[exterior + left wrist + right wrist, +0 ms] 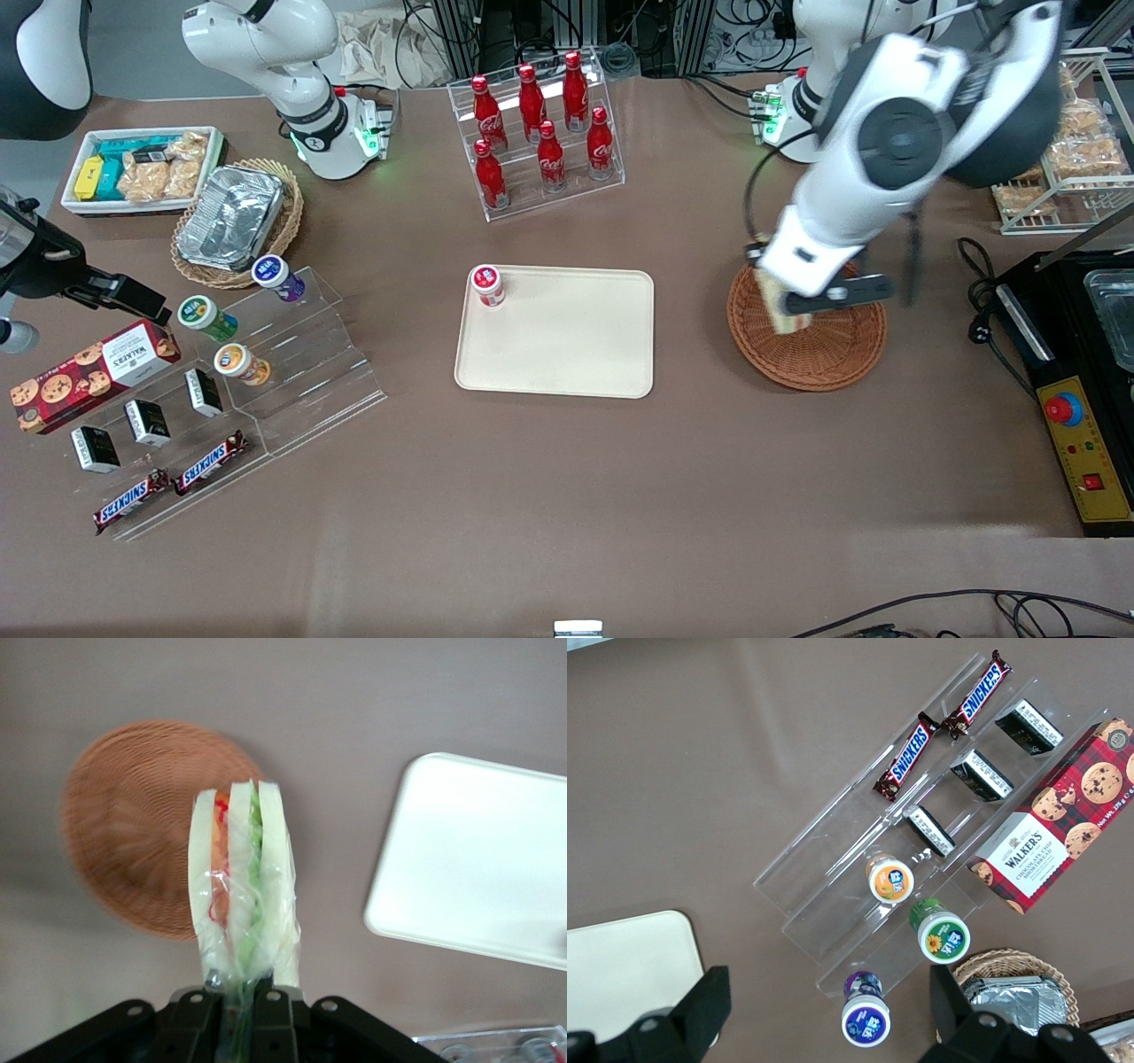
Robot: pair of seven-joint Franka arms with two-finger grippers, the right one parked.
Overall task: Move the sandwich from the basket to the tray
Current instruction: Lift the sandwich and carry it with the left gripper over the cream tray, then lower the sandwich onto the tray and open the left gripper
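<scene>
My working arm's gripper [239, 997] is clamped on the sandwich [241, 886], its two fingers [275, 1014] pinched together on the narrow end of the clear wrapping. The wedge stands out from the fingers with its cut face showing: pale bread outside, an orange-red layer and a green layer between. In the front view I see the sandwich [780, 310] held in the air above the basket [819, 354], over the basket's rim on the side toward the tray, and not touching the weave. The gripper [797, 306] itself is largely hidden there by the arm's last link.

The basket, round and reddish-brown, sits on the table toward the working arm's end and has nothing in it that I can see. The tray [567, 346] lies flat at the table's middle, well apart from the basket, with bare brown table between them. One small jar with a red-and-white lid [487, 285] stands on the tray's corner farthest from the front camera, on the side toward the parked arm's end. The rest of the tray's surface is bare. A clear rack of red bottles [539, 133] stands farther from the front camera than the tray.
</scene>
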